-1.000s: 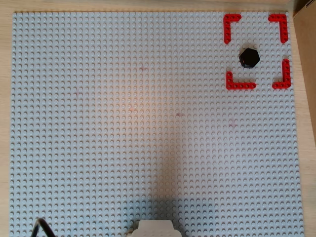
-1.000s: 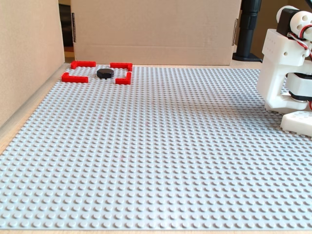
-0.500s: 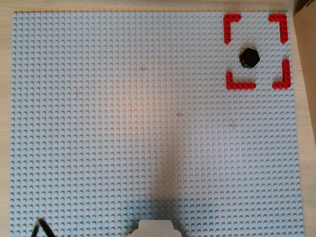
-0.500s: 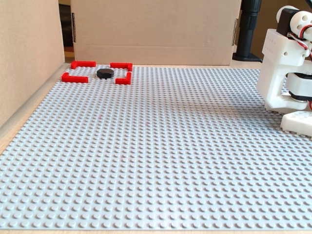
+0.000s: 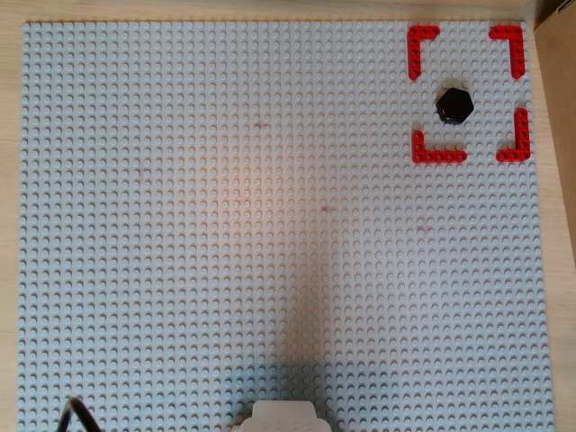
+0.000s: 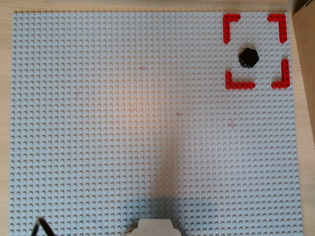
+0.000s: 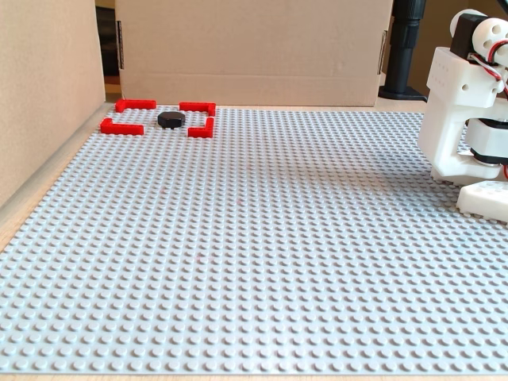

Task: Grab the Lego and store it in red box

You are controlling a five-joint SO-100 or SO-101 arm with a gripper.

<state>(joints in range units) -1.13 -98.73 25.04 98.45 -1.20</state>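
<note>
No readable text anywhere in these views.

The grey studded baseplate [image 5: 270, 225], the red box [image 5: 423, 40], the black Lego [image 5: 454, 105], the cardboard walls [image 7: 254, 48] and the white arm housing [image 7: 460, 111] carry no legible letters, numbers, brand marks or signs; any stud lettering is too small to make out, and the gripper's jaw is only partly in view.

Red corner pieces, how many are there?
4, all at the gray baseplate's top right: top-left, top-right, bottom-left, bottom-right, around the black Lego. None seem hidden.
</note>
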